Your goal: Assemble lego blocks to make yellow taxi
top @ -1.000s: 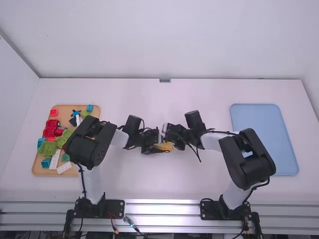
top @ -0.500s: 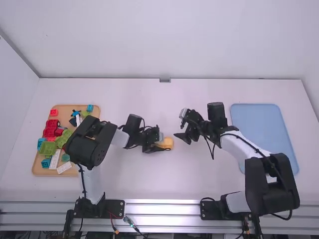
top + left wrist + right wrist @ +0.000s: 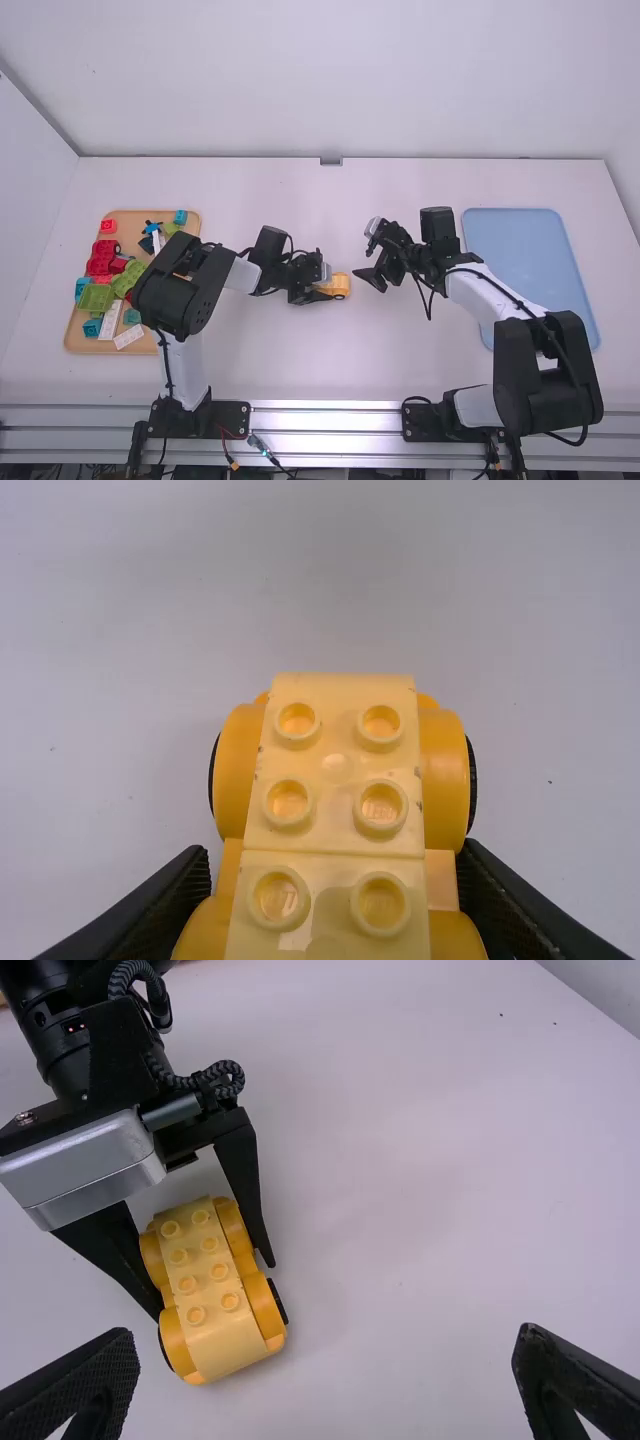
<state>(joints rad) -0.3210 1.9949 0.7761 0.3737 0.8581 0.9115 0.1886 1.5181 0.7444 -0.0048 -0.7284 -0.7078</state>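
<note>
In the high view my left gripper [image 3: 320, 291] is at the middle of the table, shut around the yellow block car [image 3: 340, 286]. Seen in the left wrist view, the car [image 3: 335, 810] has a pale yellow studded top between rounded orange-yellow sides, with my left gripper [image 3: 335, 868] holding it from both sides. The right wrist view shows the car [image 3: 215, 1285] with a dark wheel edge at its far-end sides. To the car's right, my right gripper [image 3: 364, 250] stands open and apart from it; its fingers are spread wide around my right gripper's bare gap [image 3: 325, 1355].
On the left lies a wooden tray [image 3: 78, 335] of loose red, green, blue and white blocks, partly under the left arm. A blue tray [image 3: 535, 255] is on the right, with the right arm over its near edge.
My right gripper has left the car and backed off to the right, opening wide. My left gripper and the car have stayed in about the same place.
</note>
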